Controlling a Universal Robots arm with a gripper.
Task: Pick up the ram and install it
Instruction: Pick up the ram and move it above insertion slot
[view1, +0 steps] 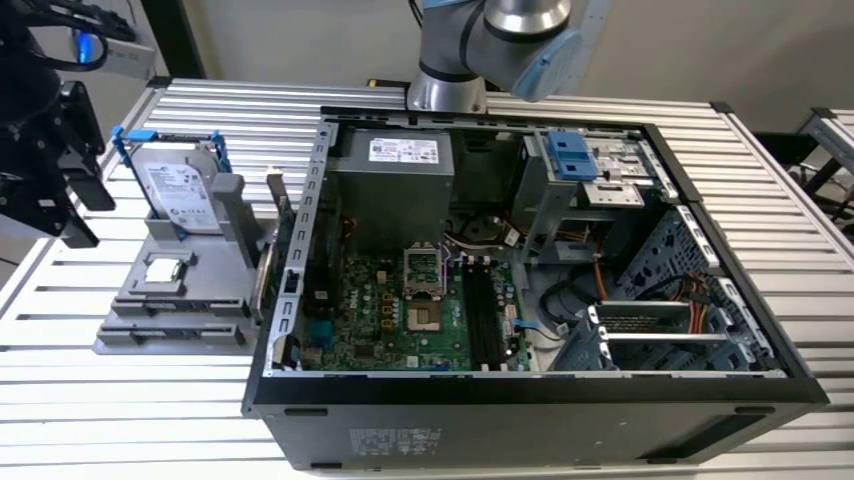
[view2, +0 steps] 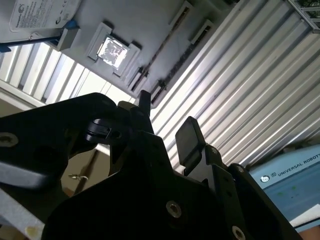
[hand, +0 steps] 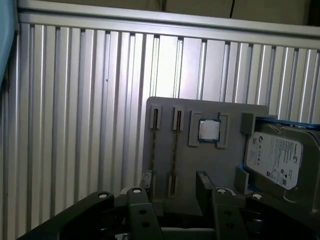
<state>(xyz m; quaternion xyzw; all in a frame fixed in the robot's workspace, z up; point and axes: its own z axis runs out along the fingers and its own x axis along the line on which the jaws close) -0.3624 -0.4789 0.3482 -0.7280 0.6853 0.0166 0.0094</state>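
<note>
Ribbed aluminium tabletop (view1: 747, 200) carries everything in this work cell. Above it hangs the black gripper (hand: 172, 187), its 2 fingers (hand: 206, 182) spread wide with nothing between them. On the exterior view it sits at 9 o'clock, well apart from the open computer case (view1: 534, 420).

In the first wrist view, the ram (hand: 175, 150) stands on edge in a slot of the grey holder (hand: 200, 107), near the gripper but not touching it. A 2nd slot beside it seems to hold another thin board, though I cannot be sure. Farther along the holder lie a processor chip (hand: 209, 130) and then a hard drive (hand: 275, 160) in blue rails. On the exterior view the holder is at 4 o'clock from the gripper and 9 o'clock from the case.

My read is that the pick-up is the step in hand, with no grasp made yet. Taking the stick calls for the fingers squared across its thin faces and low enough to pinch it. The long black motherboard slots (view1: 483, 320) lie inside the case.
</note>
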